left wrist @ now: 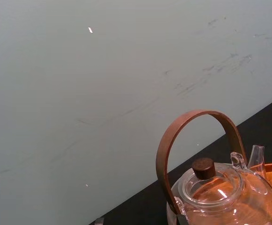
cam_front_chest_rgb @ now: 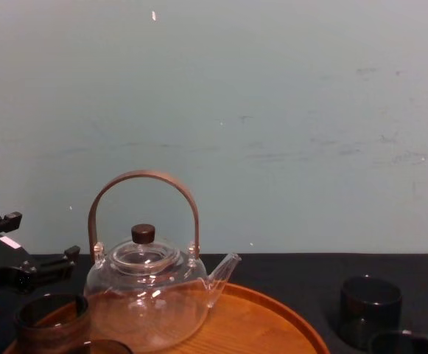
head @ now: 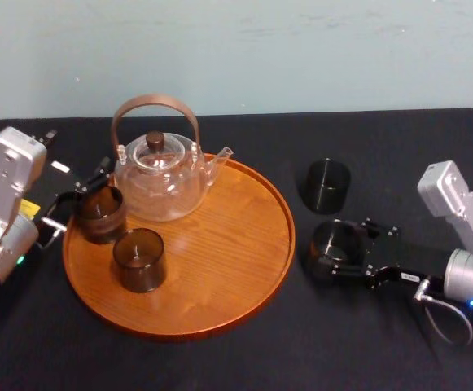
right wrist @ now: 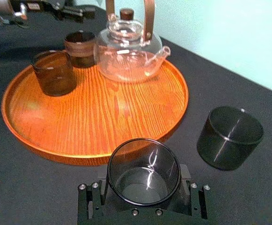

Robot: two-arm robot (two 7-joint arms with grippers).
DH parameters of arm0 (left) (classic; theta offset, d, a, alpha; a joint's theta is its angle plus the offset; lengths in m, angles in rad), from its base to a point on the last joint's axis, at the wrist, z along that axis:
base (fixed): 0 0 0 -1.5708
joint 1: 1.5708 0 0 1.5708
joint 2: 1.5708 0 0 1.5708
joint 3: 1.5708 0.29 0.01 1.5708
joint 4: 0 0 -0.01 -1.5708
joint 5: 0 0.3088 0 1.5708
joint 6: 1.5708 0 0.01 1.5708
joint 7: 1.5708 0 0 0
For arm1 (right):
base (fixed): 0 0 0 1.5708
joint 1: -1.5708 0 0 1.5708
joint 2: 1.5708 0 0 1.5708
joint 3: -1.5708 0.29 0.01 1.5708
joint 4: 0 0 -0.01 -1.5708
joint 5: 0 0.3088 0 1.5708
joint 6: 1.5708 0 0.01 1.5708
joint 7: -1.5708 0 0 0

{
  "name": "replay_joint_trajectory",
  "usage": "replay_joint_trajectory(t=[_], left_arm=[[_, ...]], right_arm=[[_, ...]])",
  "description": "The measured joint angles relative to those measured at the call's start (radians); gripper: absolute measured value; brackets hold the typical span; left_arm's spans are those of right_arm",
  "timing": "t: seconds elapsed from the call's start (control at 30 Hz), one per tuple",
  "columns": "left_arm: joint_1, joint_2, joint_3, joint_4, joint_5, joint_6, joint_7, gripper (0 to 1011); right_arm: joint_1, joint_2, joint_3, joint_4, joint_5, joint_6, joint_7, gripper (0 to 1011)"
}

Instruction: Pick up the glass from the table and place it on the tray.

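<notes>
The right end effector [head: 342,254] is clasping the glass [head: 338,238] low at the surface [head: 220,362], just beside the tray [head: 220,269], with placement pending, while the left end effector [head: 85,189] is waiting by the tray's left rim, grip indeterminate.

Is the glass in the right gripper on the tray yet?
No, the glass held in the right gripper sits outside the rim of the tray, over the black table.
</notes>
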Motion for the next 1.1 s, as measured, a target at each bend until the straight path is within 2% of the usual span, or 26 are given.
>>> replay_joint_trajectory(t=[0.33,0.53,0.73,1.1], left_arm=[[0.000,0.000,0.000,0.000,0.000,0.000,0.000,1001],[0.000,0.000,0.000,0.000,0.000,0.000,0.000,1001],[0.000,0.000,0.000,0.000,0.000,0.000,0.000,1001],[0.000,0.000,0.000,0.000,0.000,0.000,0.000,1001]], right_arm=[[0.002,0.054,0.024,-0.072,0.041,-0.012,0.036,900],[0.037,0.063,0.016,-0.089,0.044,-0.021,0.050,900],[0.084,0.045,-0.013,-0.073,0.030,-0.028,0.062,900],[0.182,-0.027,-0.095,-0.015,0.003,-0.040,0.092,900]])
